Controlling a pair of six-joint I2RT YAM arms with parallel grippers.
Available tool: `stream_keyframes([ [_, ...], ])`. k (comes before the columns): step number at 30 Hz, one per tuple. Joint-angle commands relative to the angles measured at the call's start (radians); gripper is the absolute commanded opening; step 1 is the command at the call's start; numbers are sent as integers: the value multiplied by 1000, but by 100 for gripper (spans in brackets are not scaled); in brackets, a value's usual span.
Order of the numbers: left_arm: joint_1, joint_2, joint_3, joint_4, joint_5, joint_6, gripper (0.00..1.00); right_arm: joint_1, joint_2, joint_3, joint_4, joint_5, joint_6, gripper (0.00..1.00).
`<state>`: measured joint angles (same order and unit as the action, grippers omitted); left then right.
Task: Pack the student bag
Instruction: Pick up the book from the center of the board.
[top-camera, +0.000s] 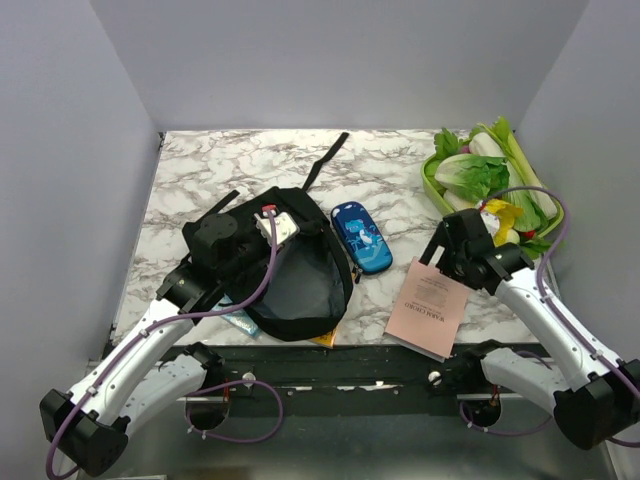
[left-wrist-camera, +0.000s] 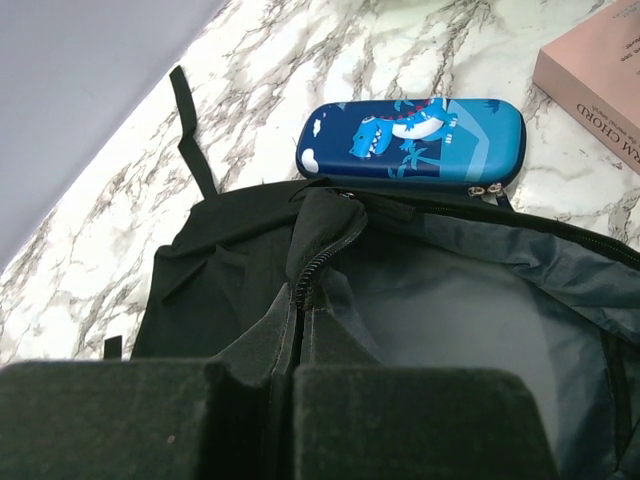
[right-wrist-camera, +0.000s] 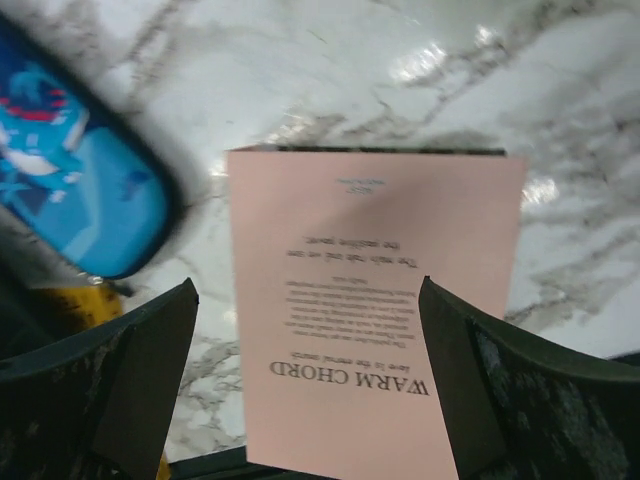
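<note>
l gripper (left-wrist-camera: 287, 385) pinches student bag (left-wrist-camera: 215, 275) rim; r gripper (right-wrist-camera: 308, 300) spread over pink book (right-wrist-camera: 372, 215).

Between student bag (top-camera: 297, 277) and pink book (top-camera: 428, 306), a pencil case (top-camera: 361, 237) blocks the table (top-camera: 395, 195) (vegetables (top-camera: 480, 175) far right).

Under the student bag's (top-camera: 300, 290) near edge a yellow thing (top-camera: 325, 340) and a pale blue one (top-camera: 238, 322) peek out — mostly covered, unidentifiable. Right of the bag, the pencil case (right-wrist-camera: 70, 200) is blurred and cut off in the right wrist view; the pink book (left-wrist-camera: 600, 80) beyond it runs off the left wrist view.
</note>
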<state>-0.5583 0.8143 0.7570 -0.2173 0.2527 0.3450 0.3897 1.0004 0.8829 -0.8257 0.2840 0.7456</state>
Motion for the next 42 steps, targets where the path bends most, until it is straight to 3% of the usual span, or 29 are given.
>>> stream_keyframes([
  [1, -3, -35, 38, 33, -1, -15, 0, -20, 0, -102, -107, 132, 188, 100],
  [14, -3, -32, 25, 41, 19, -29, 0, -89, -49, -288, -81, 95, 304, 100],
  [20, -3, -40, 12, 45, 17, -31, 0, -89, -97, -450, 247, -155, 296, 99],
  [22, -3, -40, 11, 41, 20, -32, 0, -87, -121, -487, 383, -247, 287, 92],
  [25, -3, -37, 13, 38, 20, -32, 0, -80, -135, -507, 428, -269, 305, 87],
  [33, -3, -23, 19, 47, 28, -41, 0, -78, -241, -502, 349, -264, 281, 81],
  [42, -3, -7, 41, 41, 37, -51, 0, -80, -313, -568, 332, -258, 310, 49],
])
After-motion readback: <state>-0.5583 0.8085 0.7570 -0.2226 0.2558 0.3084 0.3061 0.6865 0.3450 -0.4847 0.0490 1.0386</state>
